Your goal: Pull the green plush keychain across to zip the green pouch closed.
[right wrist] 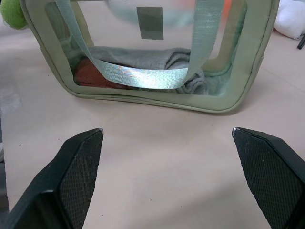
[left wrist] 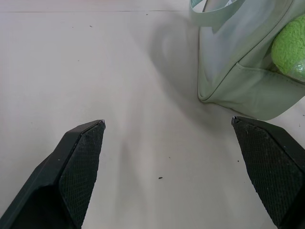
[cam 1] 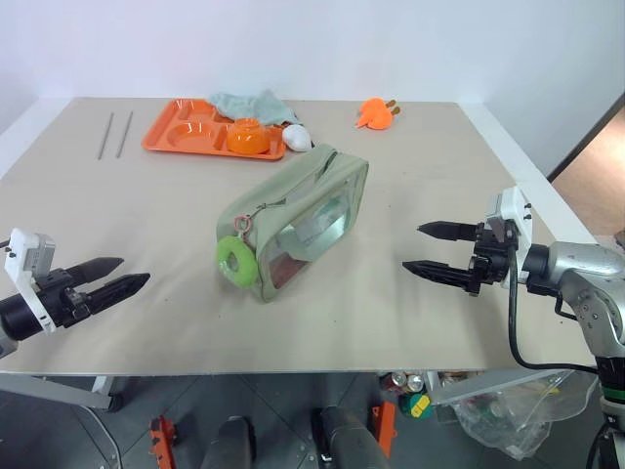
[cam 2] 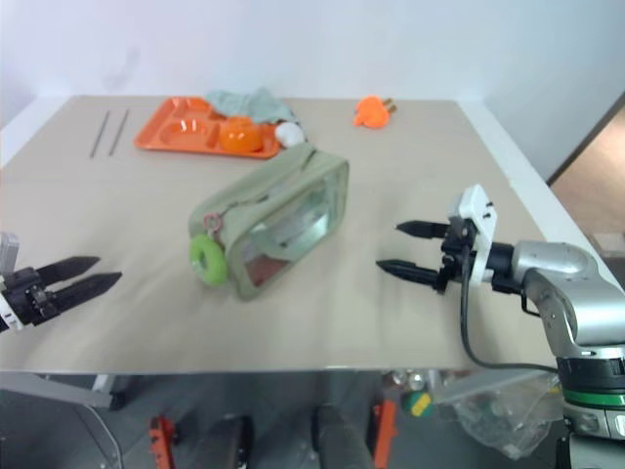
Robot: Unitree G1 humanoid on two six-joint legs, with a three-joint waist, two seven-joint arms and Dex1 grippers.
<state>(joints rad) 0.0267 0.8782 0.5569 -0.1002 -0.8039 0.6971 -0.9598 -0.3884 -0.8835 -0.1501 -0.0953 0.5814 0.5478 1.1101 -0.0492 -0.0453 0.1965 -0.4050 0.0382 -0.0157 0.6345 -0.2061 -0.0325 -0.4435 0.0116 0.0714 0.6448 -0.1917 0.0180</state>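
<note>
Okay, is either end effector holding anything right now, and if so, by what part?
Nothing is held. The left end effector and right end effector are both open, off to either side of the green pouch; the green plush keychain hangs untouched at its near end.

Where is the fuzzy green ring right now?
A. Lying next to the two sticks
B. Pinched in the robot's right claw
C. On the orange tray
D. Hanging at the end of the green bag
D: the fuzzy green ring hangs from its clasp at the near end of the green bag, with both claws open and away from it.
</note>
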